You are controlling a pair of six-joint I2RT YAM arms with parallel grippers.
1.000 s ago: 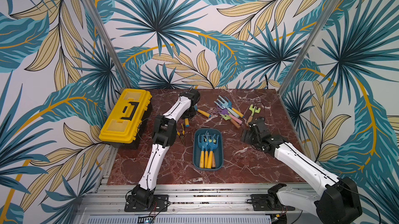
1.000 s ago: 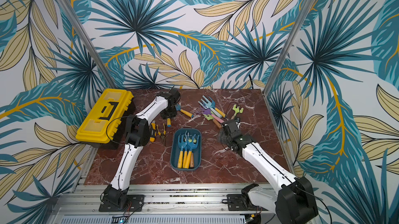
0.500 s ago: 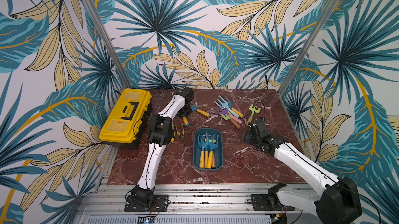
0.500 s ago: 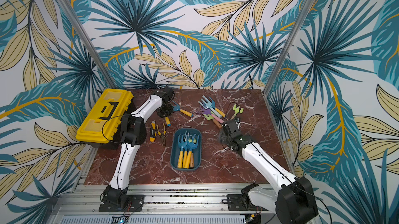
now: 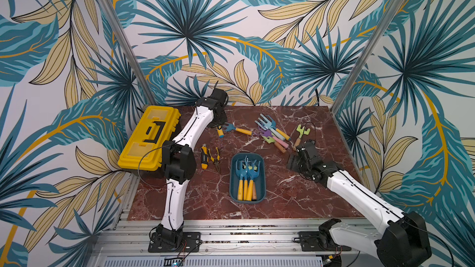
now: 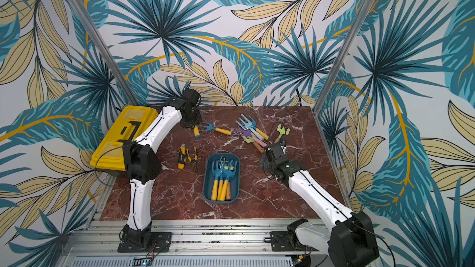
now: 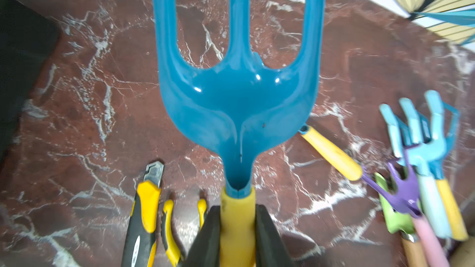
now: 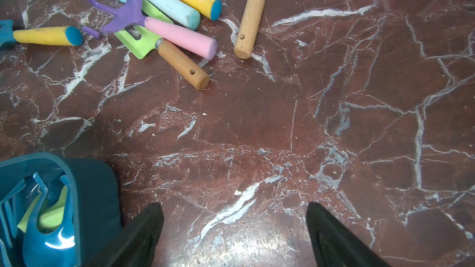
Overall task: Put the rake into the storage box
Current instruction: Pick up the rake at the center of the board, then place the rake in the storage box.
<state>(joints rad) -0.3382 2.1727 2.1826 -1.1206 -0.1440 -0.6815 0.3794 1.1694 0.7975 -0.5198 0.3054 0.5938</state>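
We see the left gripper [image 7: 237, 216] clamped on the yellow handle of the blue rake [image 7: 239, 98] near the yellow toolbox [image 5: 151, 137], well apart from the storage box [image 5: 247, 201]. The right gripper [image 8: 234, 205] hangs wide open just beside that box.

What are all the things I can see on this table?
storage box: one, dark teal, middle of the table.
boxed rakes: several, blue with yellow handles, inside the storage box.
held rake: one, blue with yellow handle, back left.
loose rake: one, blue and yellow, lying beside it.
tool pile: four, light blue, purple, green, back right.
green rake: one, wooden handle, right of the pile.
toolbox: one, yellow, left edge.
knife: one, yellow and black, left of the box.
pliers: one, yellow handles, beside the knife.
left hand: one, black, shut on the held rake's handle.
right hand: one, black, open, empty, right of the storage box.
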